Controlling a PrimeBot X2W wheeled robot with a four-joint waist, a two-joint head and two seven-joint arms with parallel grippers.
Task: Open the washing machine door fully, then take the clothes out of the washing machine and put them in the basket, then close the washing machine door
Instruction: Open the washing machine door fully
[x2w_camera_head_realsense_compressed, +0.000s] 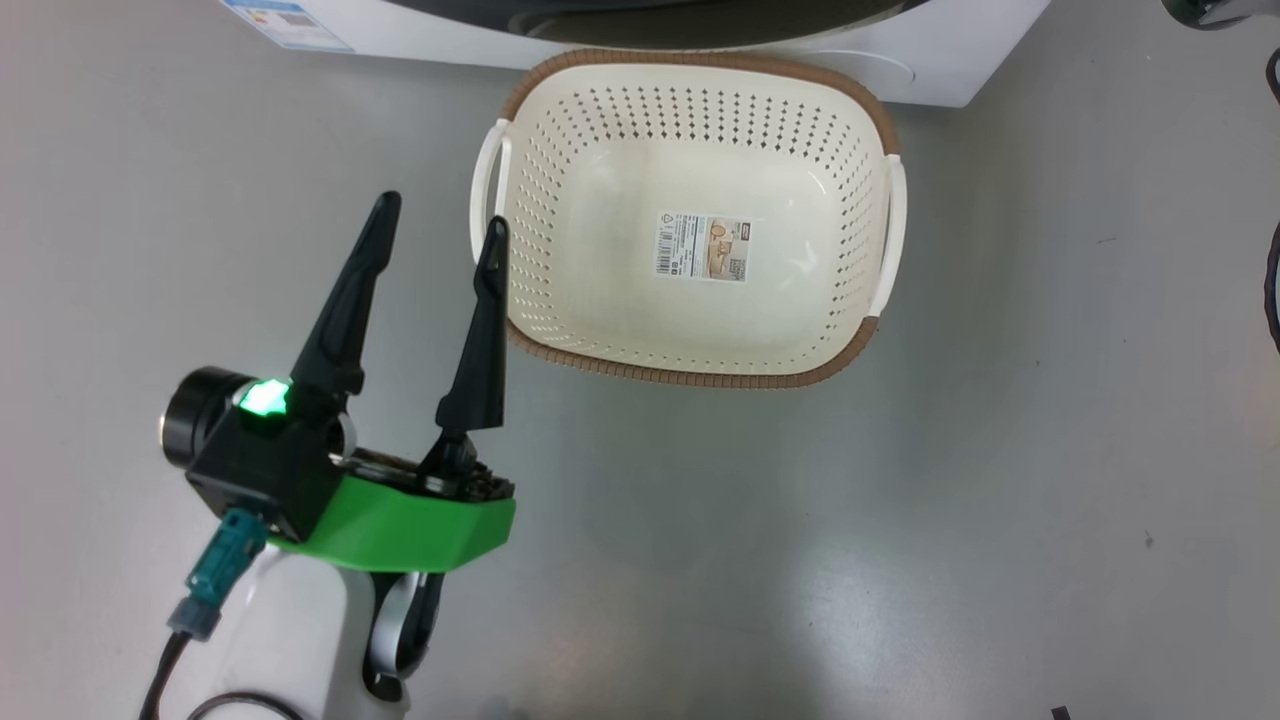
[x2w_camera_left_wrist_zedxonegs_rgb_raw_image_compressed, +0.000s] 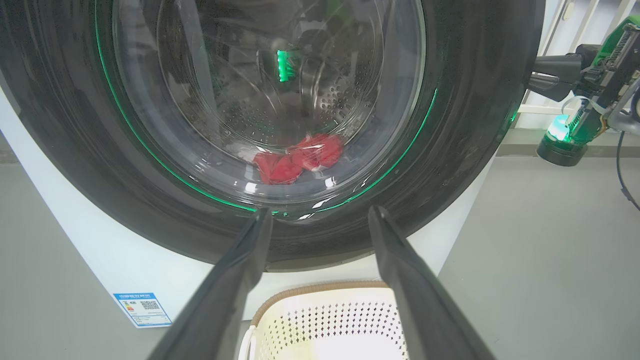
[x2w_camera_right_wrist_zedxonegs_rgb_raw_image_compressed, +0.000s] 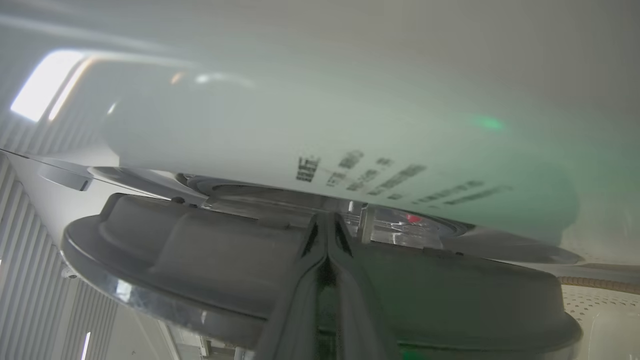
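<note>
The washing machine (x2w_camera_left_wrist_zedxonegs_rgb_raw_image_compressed: 95, 260) is white, and the washing machine door (x2w_camera_left_wrist_zedxonegs_rgb_raw_image_compressed: 465, 125) has a glossy black rim and a glass window. Red clothes (x2w_camera_left_wrist_zedxonegs_rgb_raw_image_compressed: 297, 157) lie in the steel drum behind the glass. My left gripper (x2w_camera_left_wrist_zedxonegs_rgb_raw_image_compressed: 320, 214) is open and empty, low in front of the door and above the basket (x2w_camera_left_wrist_zedxonegs_rgb_raw_image_compressed: 325, 320). In the head view it (x2w_camera_head_realsense_compressed: 440, 225) hangs just left of the cream basket (x2w_camera_head_realsense_compressed: 700, 370). My right gripper (x2w_camera_left_wrist_zedxonegs_rgb_raw_image_compressed: 532, 79) is shut, its tips at the door's right edge. In its own view the pressed-together fingers (x2w_camera_right_wrist_zedxonegs_rgb_raw_image_compressed: 325, 222) point into the seam between the door (x2w_camera_right_wrist_zedxonegs_rgb_raw_image_compressed: 175, 250) and the white front.
A blue sticker (x2w_camera_left_wrist_zedxonegs_rgb_raw_image_compressed: 142, 309) marks the machine's lower left corner. Grey floor (x2w_camera_head_realsense_compressed: 1050, 450) lies all around the basket, which holds only its label (x2w_camera_head_realsense_compressed: 702, 247). Pale slatted panels (x2w_camera_right_wrist_zedxonegs_rgb_raw_image_compressed: 30, 280) stand beside the machine.
</note>
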